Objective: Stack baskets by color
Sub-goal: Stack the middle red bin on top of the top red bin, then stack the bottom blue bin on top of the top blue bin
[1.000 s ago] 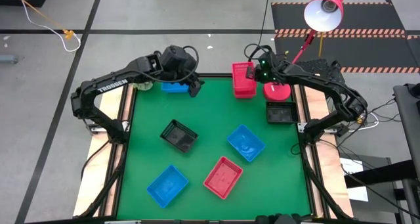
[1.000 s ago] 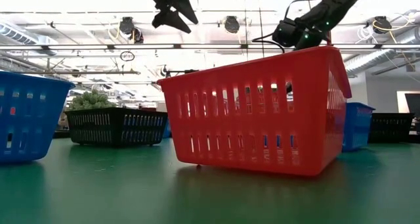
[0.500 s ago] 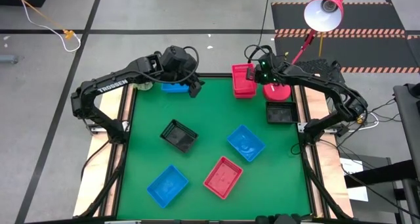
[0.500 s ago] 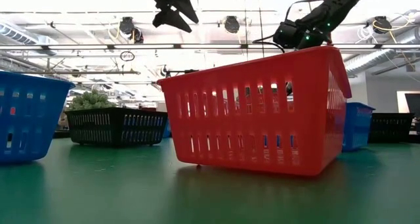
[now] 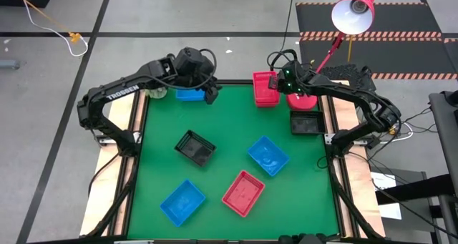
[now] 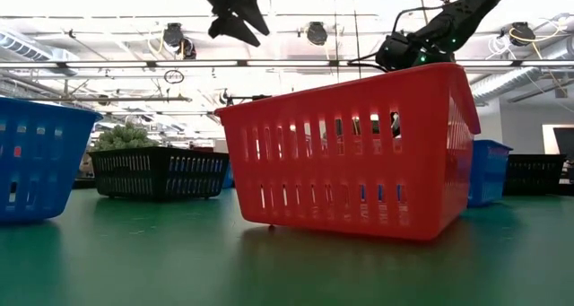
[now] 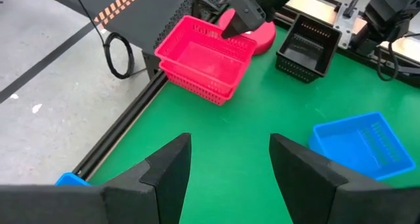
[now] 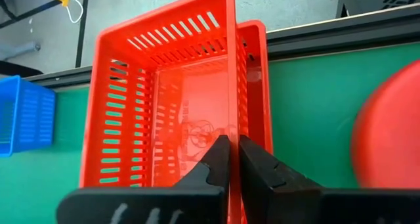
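At the far edge of the green table [image 5: 236,140], the right gripper [image 8: 233,159] is clenched, its fingers pinched on the side wall of the upper red basket [image 5: 264,86], which sits nested in a second red basket [image 8: 257,86] beneath it. Just beside this pair stands the round red lamp base [image 5: 301,99], with a black basket [image 5: 306,122] near it. The left gripper [image 7: 230,168] hovers released, jaws apart and empty, near a blue basket [image 5: 189,94] at the far left edge. Spread across the middle and near part of the table lie another black basket [image 5: 195,147], two blue baskets [image 5: 268,155] [image 5: 182,202] and one red basket [image 5: 243,192].
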Available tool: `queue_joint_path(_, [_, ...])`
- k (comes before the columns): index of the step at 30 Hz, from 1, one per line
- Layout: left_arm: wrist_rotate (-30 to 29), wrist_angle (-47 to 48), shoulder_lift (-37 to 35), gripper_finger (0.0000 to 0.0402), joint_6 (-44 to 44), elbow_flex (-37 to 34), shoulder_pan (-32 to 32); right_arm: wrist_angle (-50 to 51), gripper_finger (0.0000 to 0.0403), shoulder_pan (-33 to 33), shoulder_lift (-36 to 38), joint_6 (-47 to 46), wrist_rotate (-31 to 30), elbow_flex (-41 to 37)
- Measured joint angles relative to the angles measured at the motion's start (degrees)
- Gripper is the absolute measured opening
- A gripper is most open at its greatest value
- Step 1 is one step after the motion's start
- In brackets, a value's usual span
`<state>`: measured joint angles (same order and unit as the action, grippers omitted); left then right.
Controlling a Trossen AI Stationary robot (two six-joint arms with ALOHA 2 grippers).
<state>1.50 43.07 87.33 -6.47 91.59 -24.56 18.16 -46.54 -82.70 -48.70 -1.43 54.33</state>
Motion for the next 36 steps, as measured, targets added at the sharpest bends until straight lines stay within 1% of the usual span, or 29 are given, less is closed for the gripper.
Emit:
queue_joint_path(3, [0.0,0.0,0.0,0.0207,0.3,0.0,-0.6,0.1,0.0011,0.0,0.0,0.1,0.0,0.0])
queue_joint_path(5, [0.0,0.0,0.0,0.0207,0.3,0.0,-1.0,0.1,0.0019,0.0,0.0,0.3,-0.1,0.0])
queue_joint_path(11, [1.5,0.0,0.0,0.0207,1.5,0.0,-1.8,0.1,0.0076,0.0,0.0,0.3,-0.2,0.0])
queue_joint_path(16, [1.7,0.5,0.0,0.0207,1.4,0.0,-1.7,0.2,0.0123,0.0,0.0,0.3,0.0,0.0])
queue_joint_path(22, [1.7,2.9,0.0,0.0207,0.9,0.0,-1.7,0.7,0.0160,0.0,0.6,1.8,0.0,0.0])
queue_joint_path(26, [1.7,5.7,0.0,0.0207,-0.2,0.0,-1.5,0.8,0.0170,0.0,3.1,2.9,-0.1,0.0])
queue_joint_path(29, [1.7,8.8,0.0,0.0207,-1.7,0.0,-1.1,0.5,0.0171,0.1,6.7,3.8,-0.1,0.0])
queue_joint_path(32, [1.6,13.5,0.0,0.0207,-7.1,-0.5,-1.1,1.3,0.0171,1.1,10.5,4.8,-0.1,0.0])
queue_joint_path(34, [1.5,14.3,0.2,0.0207,-11.1,-2.5,-1.2,2.1,0.0171,2.1,13.1,4.8,0.0,0.0])
queue_joint_path(36, [3.4,14.5,0.5,0.0207,-14.0,-5.6,-1.2,2.9,0.0171,3.7,15.7,4.8,0.1,0.0])
